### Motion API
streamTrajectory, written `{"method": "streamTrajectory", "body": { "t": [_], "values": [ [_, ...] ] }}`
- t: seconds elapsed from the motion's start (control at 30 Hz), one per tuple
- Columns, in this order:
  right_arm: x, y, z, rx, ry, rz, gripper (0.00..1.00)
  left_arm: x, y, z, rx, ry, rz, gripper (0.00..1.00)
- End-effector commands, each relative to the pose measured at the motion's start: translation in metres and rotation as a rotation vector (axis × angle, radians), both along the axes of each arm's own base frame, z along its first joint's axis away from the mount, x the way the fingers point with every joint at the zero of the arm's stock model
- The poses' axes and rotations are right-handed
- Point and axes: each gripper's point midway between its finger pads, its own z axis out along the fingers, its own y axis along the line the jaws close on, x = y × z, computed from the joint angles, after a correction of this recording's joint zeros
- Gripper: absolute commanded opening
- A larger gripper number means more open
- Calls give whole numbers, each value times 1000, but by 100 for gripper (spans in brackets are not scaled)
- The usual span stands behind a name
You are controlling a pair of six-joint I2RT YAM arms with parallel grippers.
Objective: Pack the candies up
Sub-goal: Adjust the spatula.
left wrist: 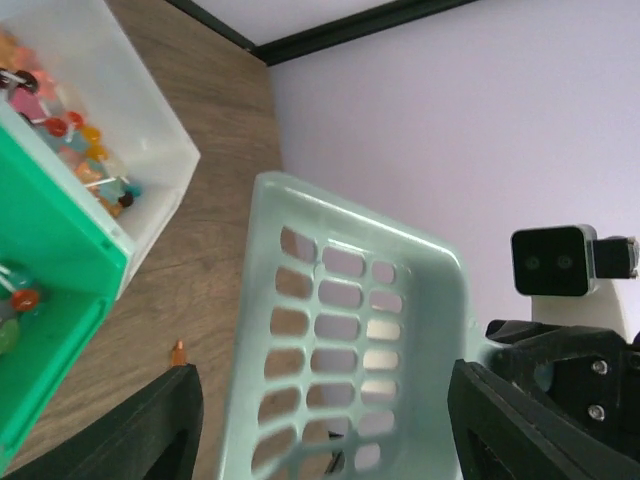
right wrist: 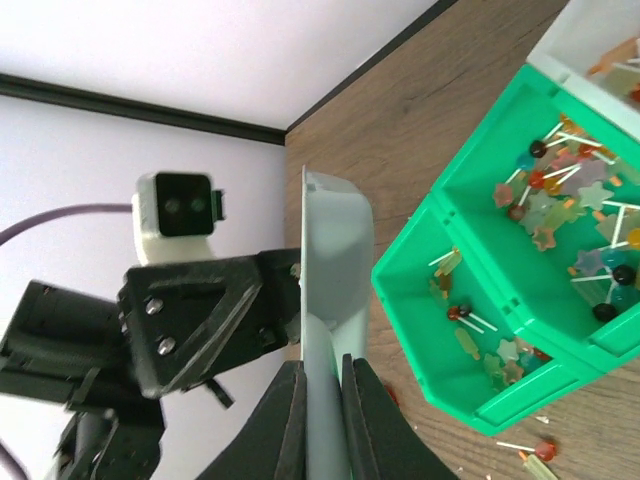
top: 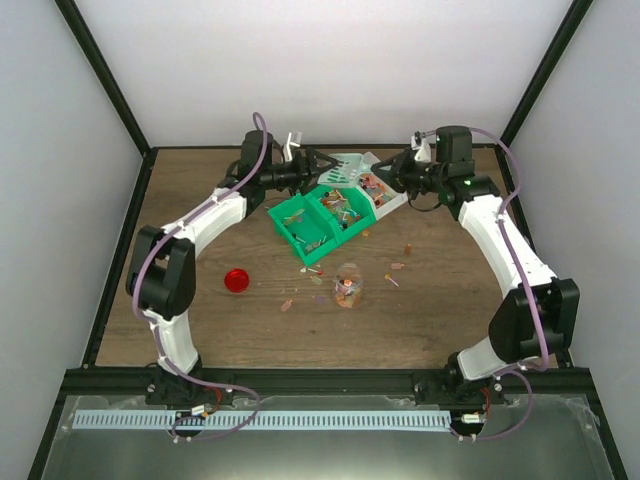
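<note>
The pale blue-green slotted scoop [top: 345,170] hangs in the air between both grippers, above the far bins. My right gripper [right wrist: 322,365] is shut on the scoop's handle [right wrist: 330,400]. My left gripper [left wrist: 320,400] is open, its fingers wide apart on either side of the scoop head [left wrist: 340,300] without touching it. The scoop head looks empty. Candies fill the green bins [right wrist: 560,200] and the white bin [left wrist: 70,130]. Some lie loose on the table [top: 398,266]. A small clear jar [top: 347,283] stands in front of the bins with a few candies in it.
The two joined green bins [top: 300,215] and the white bin [top: 392,200] sit at the table's far middle. A round red lid [top: 236,280] lies to the left. Enclosure walls stand close behind the arms.
</note>
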Motion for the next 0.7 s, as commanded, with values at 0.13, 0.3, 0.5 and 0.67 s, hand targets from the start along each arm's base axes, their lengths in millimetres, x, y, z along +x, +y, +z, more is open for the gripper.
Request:
{"method": "streamTrajectory", "body": {
  "t": [0.13,0.3,0.5,0.67],
  "values": [
    [-18,12,18,49,-55,62,1,1,-19,2,-100,-27,-106,41],
    [-20,13,16,59,-47,70,1,-4,-21,-1,-131,-11,-117,17],
    [-23,9,11,18,-48,67,5,-5,-24,6,-177,-43,-177,4],
    [-30,0,12,-8,-78,74,14,-8,-30,11,-206,-88,-276,4]
  ]
}}
